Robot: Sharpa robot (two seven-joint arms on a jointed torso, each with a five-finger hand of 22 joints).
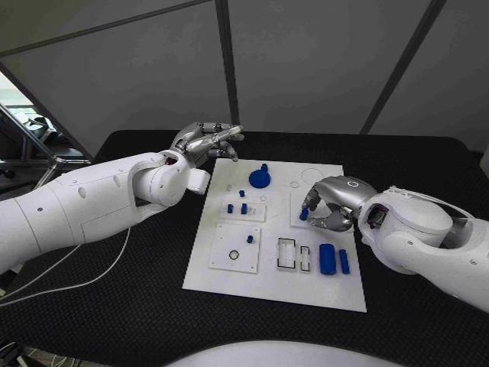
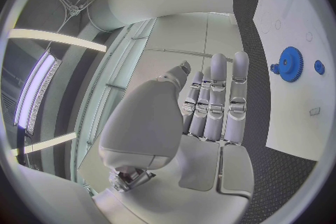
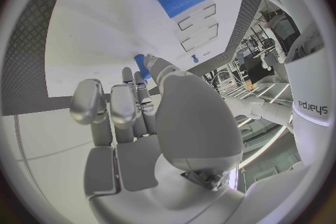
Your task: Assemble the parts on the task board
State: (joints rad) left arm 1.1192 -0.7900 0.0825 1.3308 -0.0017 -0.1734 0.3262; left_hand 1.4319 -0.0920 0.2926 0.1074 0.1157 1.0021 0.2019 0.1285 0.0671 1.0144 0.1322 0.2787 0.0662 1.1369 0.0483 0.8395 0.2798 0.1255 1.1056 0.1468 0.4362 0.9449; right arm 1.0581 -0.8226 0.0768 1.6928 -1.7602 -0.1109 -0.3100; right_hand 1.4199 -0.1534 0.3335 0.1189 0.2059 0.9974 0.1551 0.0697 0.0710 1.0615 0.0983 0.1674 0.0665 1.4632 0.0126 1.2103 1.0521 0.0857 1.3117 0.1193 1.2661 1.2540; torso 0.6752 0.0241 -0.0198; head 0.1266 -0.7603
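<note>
The task board (image 1: 269, 284) is a flat white plate with smooth surface, lying in the middle of the black table (image 1: 112, 306), whose cover has a fine woven texture. On the board, toward 12 o'clock, a round blue gear (image 1: 260, 179) with small teeth sits, and a small blue part sits right beside it. Near the centre, a few small blue pegs (image 1: 244, 208) stand in a raised white rectangular block. Toward 5 o'clock a thick blue cylinder (image 1: 327, 259) lies on its side, and a thinner blue rod (image 1: 344, 261) lies just beside it; next to them are two rectangular slots (image 1: 294, 254) with dark outline. At about 7 o'clock of the board there is another raised white block with a small dark ring (image 1: 234, 255). The right hand (image 1: 327, 210), of silver metal, rests over the board's right part at about 3 o'clock, with fingers curled in, and it is about to pinch a small blue part (image 1: 304, 215) between the fingertips; the right wrist view shows this blue piece at the fingers' ends. The left hand (image 1: 208, 141) hovers beyond the board's far left corner, at about 11 o'clock, holding nothing; in the left wrist view its fingers (image 2: 218, 103) are stretched straight and close together.
</note>
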